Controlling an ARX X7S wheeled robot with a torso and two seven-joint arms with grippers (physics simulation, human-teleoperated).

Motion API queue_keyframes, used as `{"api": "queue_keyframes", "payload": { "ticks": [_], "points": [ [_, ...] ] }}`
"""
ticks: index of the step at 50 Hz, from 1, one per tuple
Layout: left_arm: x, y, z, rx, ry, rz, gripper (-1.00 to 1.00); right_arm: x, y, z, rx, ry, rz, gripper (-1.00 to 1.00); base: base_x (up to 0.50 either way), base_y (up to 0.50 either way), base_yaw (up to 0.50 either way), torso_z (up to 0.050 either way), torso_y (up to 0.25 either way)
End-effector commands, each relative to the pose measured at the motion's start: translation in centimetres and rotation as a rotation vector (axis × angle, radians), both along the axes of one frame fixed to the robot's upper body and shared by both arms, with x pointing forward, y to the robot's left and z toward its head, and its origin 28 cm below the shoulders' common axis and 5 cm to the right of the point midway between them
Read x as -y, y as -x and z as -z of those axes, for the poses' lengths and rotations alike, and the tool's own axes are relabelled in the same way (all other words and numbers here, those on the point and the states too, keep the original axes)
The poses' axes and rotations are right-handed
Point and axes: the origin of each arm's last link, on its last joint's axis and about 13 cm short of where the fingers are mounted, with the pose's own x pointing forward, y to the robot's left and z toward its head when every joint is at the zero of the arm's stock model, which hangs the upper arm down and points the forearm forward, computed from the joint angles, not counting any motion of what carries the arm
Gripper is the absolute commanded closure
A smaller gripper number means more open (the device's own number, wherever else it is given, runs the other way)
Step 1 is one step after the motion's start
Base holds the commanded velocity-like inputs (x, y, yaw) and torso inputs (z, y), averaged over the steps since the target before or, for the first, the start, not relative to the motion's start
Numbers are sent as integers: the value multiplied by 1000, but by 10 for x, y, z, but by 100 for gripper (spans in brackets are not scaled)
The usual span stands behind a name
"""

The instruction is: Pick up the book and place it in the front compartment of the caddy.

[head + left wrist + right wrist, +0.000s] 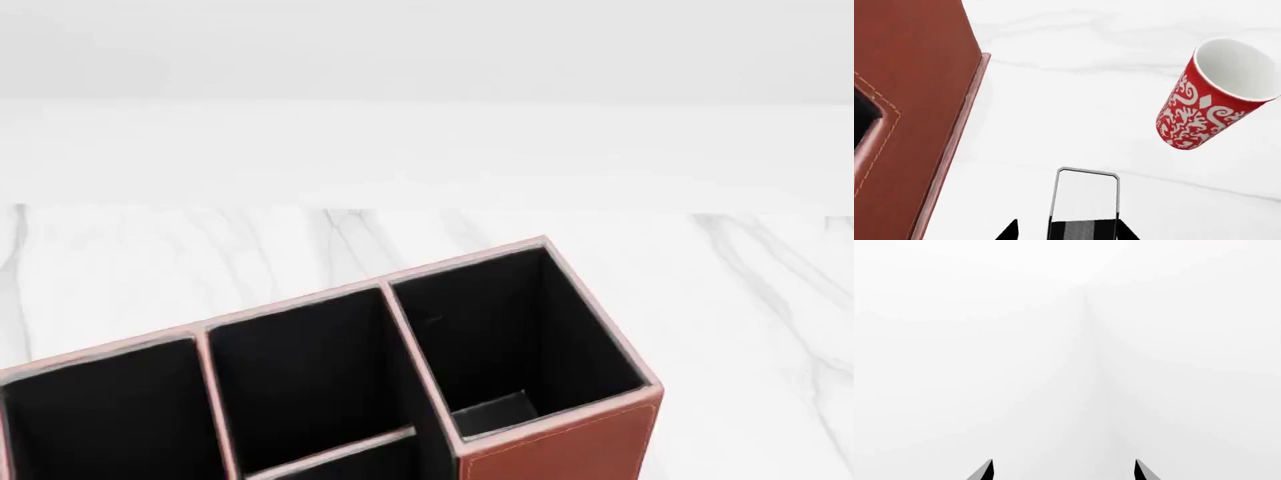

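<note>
Marble table (1074, 100): mug (1207, 95) in left wrist view only.

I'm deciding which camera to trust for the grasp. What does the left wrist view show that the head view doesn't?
Only the left wrist view shows the book standing between the left gripper fingertips, and the red-and-white mug beyond it. Only the head view shows the caddy's open black-lined compartments from above; no arm or book appears there. Both show the reddish-brown caddy on the white marble table.
</note>
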Motion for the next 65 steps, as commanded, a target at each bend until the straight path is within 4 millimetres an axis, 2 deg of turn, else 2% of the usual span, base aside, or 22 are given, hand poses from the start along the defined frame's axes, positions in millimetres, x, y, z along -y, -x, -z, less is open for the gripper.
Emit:
{"api": "queue_keyframes", "payload": {
  "ticks": [1, 8, 10, 11, 14, 17, 19, 24, 29, 34, 39, 44, 51, 59, 65],
  "points": [
    [-6, 16, 22, -55, -100, 60, 100, -1, 1, -1, 5, 1, 0, -100, 0, 0, 0, 0, 0],
    [-9, 17, 5, -41, -72, 101, 100, 0, 1, -1, 5, 0, 1, -100, 0, 0, 0, 0, 0],
    [-13, 14, -8, -22, -50, 115, 100, 0, 1, -1, 4, 0, 1, -100, 0, 0, 0, 0, 0],
    [-16, 11, -20, -4, -32, 121, 100, 0, 1, 0, 4, -1, 1, -100, 0, 0, 0, 0, 0],
    [-23, 8, -41, 25, -4, 126, 100, 0, 1, 0, 4, -1, 2, -100, 0, 0, 0, 0, 0],
    [-34, 1, -78, 97, 39, 116, 100, 0, 0, 0, 0, 1, 2, -100, 0, 0, 0, 0, 0],
    [-41, -1, -95, 123, 53, 110, 100, 0, -1, 0, -2, 3, 0, -100, 0, 0, 0, 0, 0],
    [-56, -5, -132, 199, 72, 103, 100, 0, -1, 0, -3, 3, 1, -100, 0, 0, 0, 0, 0],
    [-64, -3, -161, 269, 104, 93, 100, 1, -2, -1, -4, 4, 1, -100, 0, 0, 0, 0, 0],
    [-68, 0, -179, 328, 121, 81, 100, 1, -1, -1, -4, 5, 1, -100, 0, 0, 0, 0, 0],
    [-71, 13, -207, 393, 171, 91, 100, 1, 0, -1, -1, 6, 2, -100, 0, 0, 0, 0, 0],
    [-74, 12, -223, 432, 155, 39, 100, 2, 1, -1, 2, 4, 4, -100, 0, 0, 0, 0, 0],
    [-81, 22, -251, 482, 126, 66, 100, 1, 1, -1, 1, 4, 3, -100, 0, 0, 0, 0, 0],
    [-89, 23, -282, 538, 120, 87, 100, 2, 1, 0, 4, 1, 1, -100, 0, 0, 0, 0, 0],
    [-90, 19, -299, 570, 133, 79, 100, 1, 1, 1, 4, 2, 2, -100, 0, 0, 0, 0, 0]
  ]
}}
